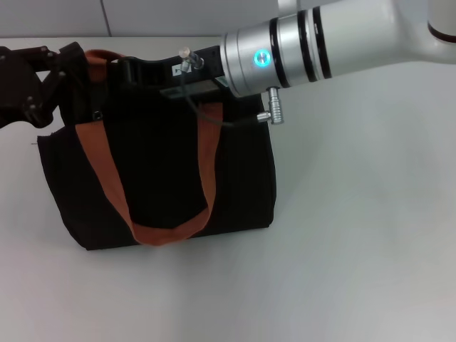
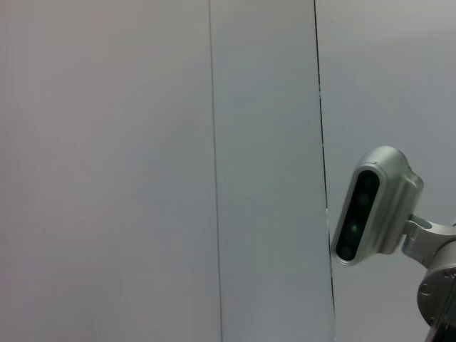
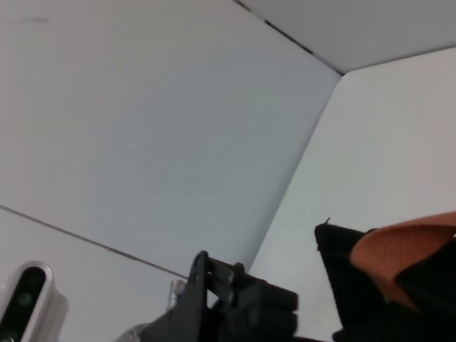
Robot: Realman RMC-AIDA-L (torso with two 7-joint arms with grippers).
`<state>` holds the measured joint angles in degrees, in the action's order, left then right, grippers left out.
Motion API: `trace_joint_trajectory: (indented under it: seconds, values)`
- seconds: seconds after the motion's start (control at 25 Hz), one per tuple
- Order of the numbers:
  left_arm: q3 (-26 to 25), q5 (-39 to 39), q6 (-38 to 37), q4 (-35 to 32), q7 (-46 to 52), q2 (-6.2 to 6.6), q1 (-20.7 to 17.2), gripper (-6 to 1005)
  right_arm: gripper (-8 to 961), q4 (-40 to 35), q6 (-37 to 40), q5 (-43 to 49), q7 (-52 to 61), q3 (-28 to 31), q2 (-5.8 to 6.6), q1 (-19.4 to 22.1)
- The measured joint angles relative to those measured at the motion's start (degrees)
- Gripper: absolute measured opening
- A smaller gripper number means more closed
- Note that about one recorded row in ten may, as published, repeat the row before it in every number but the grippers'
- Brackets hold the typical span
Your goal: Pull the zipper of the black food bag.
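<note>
The black food bag (image 1: 164,178) stands on the white table, one rust-orange handle (image 1: 107,171) hanging down the front and the other rising from the back by my left gripper. My left gripper (image 1: 60,68) is at the bag's top left corner, against the fabric. My right gripper (image 1: 132,71) reaches in from the right and sits over the bag's top edge, beside the far orange handle. The zipper pull is hidden behind the right gripper and the bag's top edge. The right wrist view shows the bag's corner (image 3: 342,285) with orange webbing (image 3: 399,246) and the left gripper's black body (image 3: 235,310).
The white table (image 1: 356,235) stretches to the right and in front of the bag. A grey panelled wall (image 1: 142,18) stands close behind. My right forearm (image 1: 320,43) crosses the top of the head view. A wrist camera housing (image 2: 374,206) shows in the left wrist view.
</note>
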<state>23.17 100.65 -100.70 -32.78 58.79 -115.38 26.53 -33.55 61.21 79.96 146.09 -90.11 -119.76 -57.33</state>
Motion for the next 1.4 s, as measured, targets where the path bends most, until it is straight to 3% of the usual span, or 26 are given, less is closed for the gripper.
trace_joint_trajectory:
  seconds: [0.64,0.76,0.92,1.4]
  values:
    - [-1.27,-0.06,0.15,0.00,0.00,0.40,-0.25,27,-1,-19.46,0.00,17.49,10.94,4.83,0.41,11.60]
    - [-1.28,-0.06,0.17,0.00,0.00,0.42,-0.18,27,-1,-20.53,0.69,17.03,10.54,5.86,0.41,12.45]
    - [-1.29,-0.06,0.17,0.00,0.00,0.43,0.05,27,0,-20.57,2.42,14.12,8.78,6.27,0.37,12.21]
    - [-1.23,-0.05,0.17,0.00,0.00,0.25,0.36,27,156,-14.50,3.60,13.68,8.14,6.07,0.15,6.52]
